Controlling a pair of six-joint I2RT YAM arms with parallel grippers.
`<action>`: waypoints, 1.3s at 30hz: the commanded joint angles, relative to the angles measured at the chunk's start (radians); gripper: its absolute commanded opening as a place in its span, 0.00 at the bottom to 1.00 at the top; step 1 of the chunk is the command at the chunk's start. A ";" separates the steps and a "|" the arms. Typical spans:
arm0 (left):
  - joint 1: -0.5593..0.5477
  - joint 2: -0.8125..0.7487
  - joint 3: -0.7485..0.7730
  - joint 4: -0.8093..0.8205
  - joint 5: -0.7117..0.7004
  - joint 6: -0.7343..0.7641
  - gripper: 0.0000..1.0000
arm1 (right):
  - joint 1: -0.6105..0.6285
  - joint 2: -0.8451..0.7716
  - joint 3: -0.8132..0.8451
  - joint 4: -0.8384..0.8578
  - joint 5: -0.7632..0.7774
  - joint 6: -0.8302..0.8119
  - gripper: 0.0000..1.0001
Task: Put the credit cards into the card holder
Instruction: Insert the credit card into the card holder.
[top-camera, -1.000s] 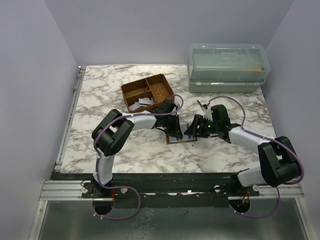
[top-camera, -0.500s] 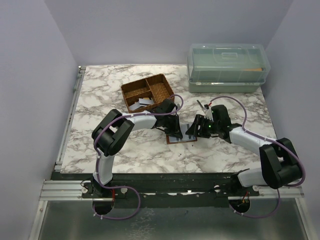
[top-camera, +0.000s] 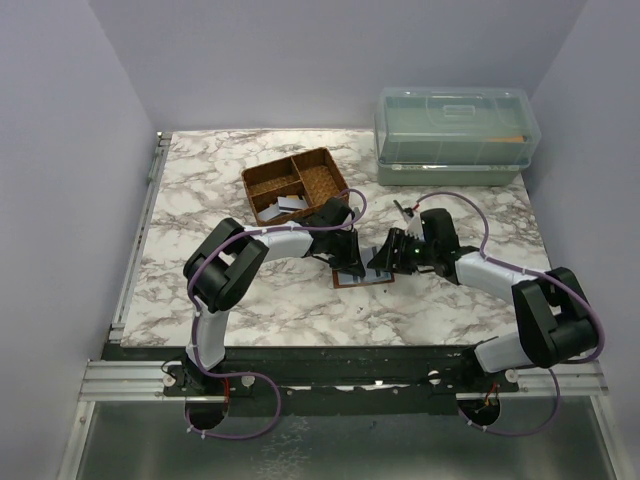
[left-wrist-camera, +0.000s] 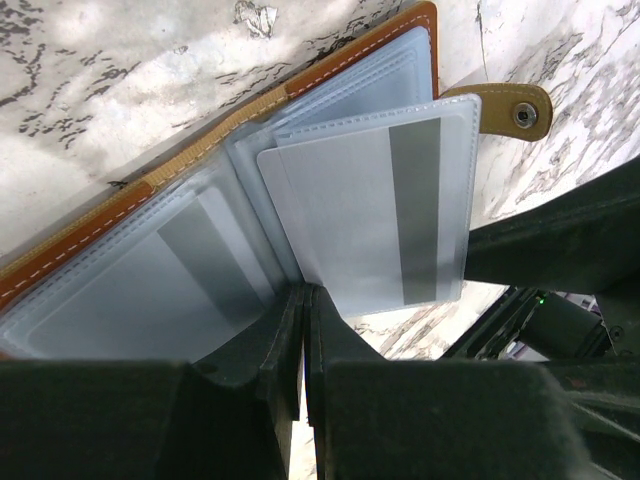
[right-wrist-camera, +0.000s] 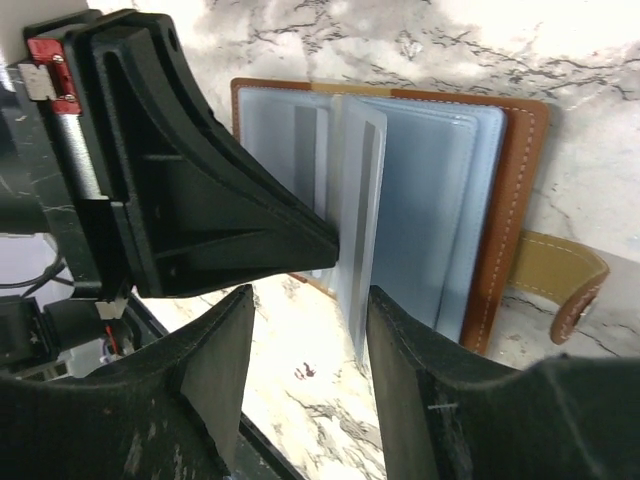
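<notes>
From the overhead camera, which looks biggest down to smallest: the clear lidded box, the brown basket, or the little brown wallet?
1. clear lidded box
2. brown basket
3. card holder, smallest by far, though it is partly covered

We see a grey-veined white marble tabletop (top-camera: 195, 210) at centre frame, enclosed by plain pale lilac walls (top-camera: 330, 60), evenly lit.
</notes>
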 joint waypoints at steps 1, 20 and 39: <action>-0.004 -0.024 -0.024 -0.018 -0.006 0.013 0.13 | 0.005 0.010 0.012 0.067 -0.069 0.019 0.51; 0.278 -0.442 -0.150 -0.075 -0.017 0.067 0.40 | 0.198 0.178 0.165 0.143 -0.110 0.051 0.55; 0.360 -0.225 0.266 -0.367 -0.444 0.167 0.59 | 0.123 -0.057 0.056 -0.216 0.396 -0.151 0.71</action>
